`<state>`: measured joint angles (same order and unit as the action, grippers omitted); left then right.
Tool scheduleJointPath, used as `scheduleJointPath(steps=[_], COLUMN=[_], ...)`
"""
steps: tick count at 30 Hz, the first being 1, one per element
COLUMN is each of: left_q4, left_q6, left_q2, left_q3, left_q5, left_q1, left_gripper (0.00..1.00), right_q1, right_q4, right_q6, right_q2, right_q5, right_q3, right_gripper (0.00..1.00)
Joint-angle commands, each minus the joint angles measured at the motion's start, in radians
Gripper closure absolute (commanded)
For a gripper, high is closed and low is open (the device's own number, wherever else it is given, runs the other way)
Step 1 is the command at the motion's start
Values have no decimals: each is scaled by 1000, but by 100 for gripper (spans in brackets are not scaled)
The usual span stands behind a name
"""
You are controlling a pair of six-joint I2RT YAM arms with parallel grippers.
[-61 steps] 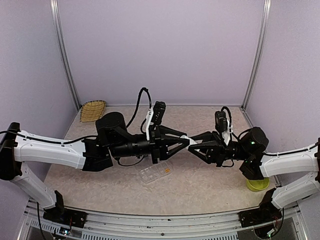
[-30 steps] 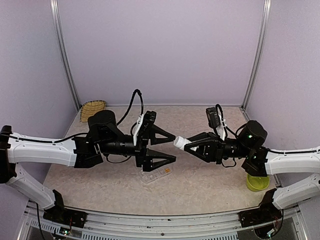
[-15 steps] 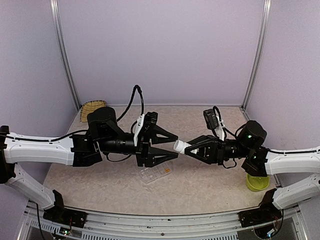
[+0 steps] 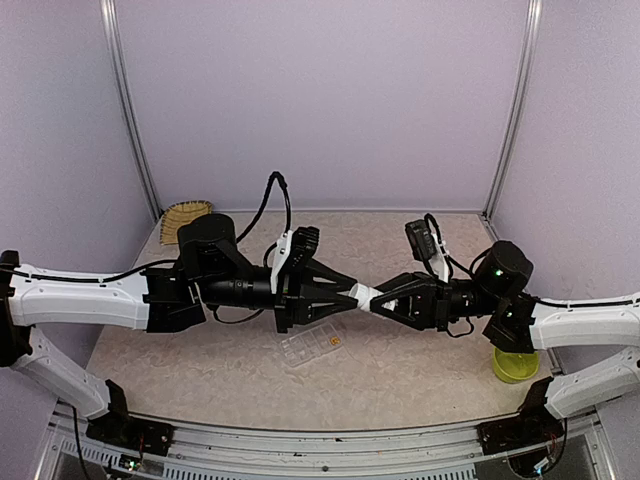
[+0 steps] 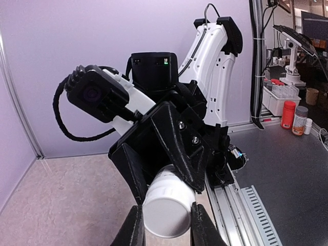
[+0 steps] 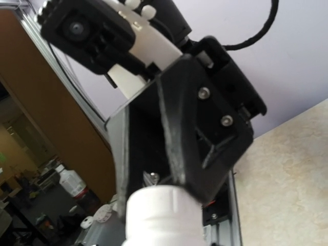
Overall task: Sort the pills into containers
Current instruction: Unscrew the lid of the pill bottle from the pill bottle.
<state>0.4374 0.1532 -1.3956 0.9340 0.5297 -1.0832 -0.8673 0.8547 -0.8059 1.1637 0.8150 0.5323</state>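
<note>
A: Bench (image 4: 420, 385) first. What is on it?
B: A clear organizer box (image 4: 312, 346) lies flat near the middle. A yellow-green bowl (image 4: 513, 372) sits at the right edge, and a woven basket (image 4: 186, 218) is in the far left corner.
A: End effectors?
B: Both are raised above the bench, tip to tip, over the box. The right end effector (image 4: 378, 298) grips the body of a small white bottle (image 4: 362, 293), held roughly level. The left end effector (image 5: 166, 231) is clamped on the bottle's free end, and its fingers (image 5: 134, 231) press either side of the round white face. I judge that end to be the cap.
A: Step in hand?
B: Uncapping, by my reading. To do it well, the right holds firm and does not turn. The left twists about the bottle's long axis with no side pull, then draws straight back. Keep the mouth level or tipped up until it is over the box, or the contents scatter on the bench.
A: Pills?
B: What looks like one orange pill (image 4: 335, 341) shows in a cell of the box. No others can be made out. The rest are presumably inside the bottle, unseen.
</note>
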Motion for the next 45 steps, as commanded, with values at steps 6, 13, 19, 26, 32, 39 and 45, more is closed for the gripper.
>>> scheduleJointPath(steps=[6,13,19,26,32,39,45], left_q4=[-65,-70,-6,122,144,166,161], left_q6=[-345,-583,-550,-584,-592,-589,-573], left_q2=[-91,-129,-88,-118,-146,-139,-143], left_q3=[128,166,124,112,124,102,102], left_q5=[-176,-153,-172,-68,-36,-24,-17], left_q1=[-16,-10,-1,30,21,11,-3], left_gripper=[95,89,25,1,1,1,1], right_q1=[-11,-11,-13,-57,-96,-99,-97], right_q4=[-224,-251,-199,-134,-108,-83,-77], right_q6=[304,446,385,310,297,271,273], right_q2=[-81,-136,-150,-93,-16,-6,-25], right_q5=[-164,-256,-259,-276,-319,-401,-446], right_q3=[37,10,-10,3,35,31,17], right_gripper=[94,93,93,93,93,93,93])
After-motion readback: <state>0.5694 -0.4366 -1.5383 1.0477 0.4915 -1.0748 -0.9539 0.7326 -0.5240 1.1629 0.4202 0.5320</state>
